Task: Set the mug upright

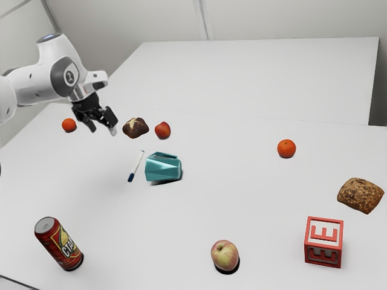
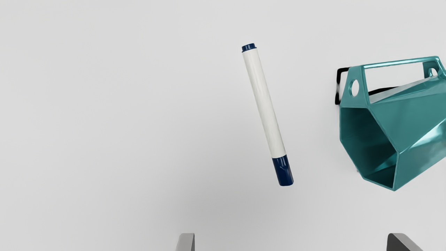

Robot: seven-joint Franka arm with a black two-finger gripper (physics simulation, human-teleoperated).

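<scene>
The gripper (image 1: 103, 129) is released. The wrist view cuts off the tipped mug (image 2: 411, 118). Near a tabletop (image 1: 151, 229) edge, the can (image 1: 59, 244) shows "CTA".

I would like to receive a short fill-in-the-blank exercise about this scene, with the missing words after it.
The teal mug lies on its ____.
The marker has a white barrel and a dark ____ cap.
The red and white block shows the letter ____.
The gripper is ____, holding nothing.

Missing words: side; blue; E; open.
</scene>
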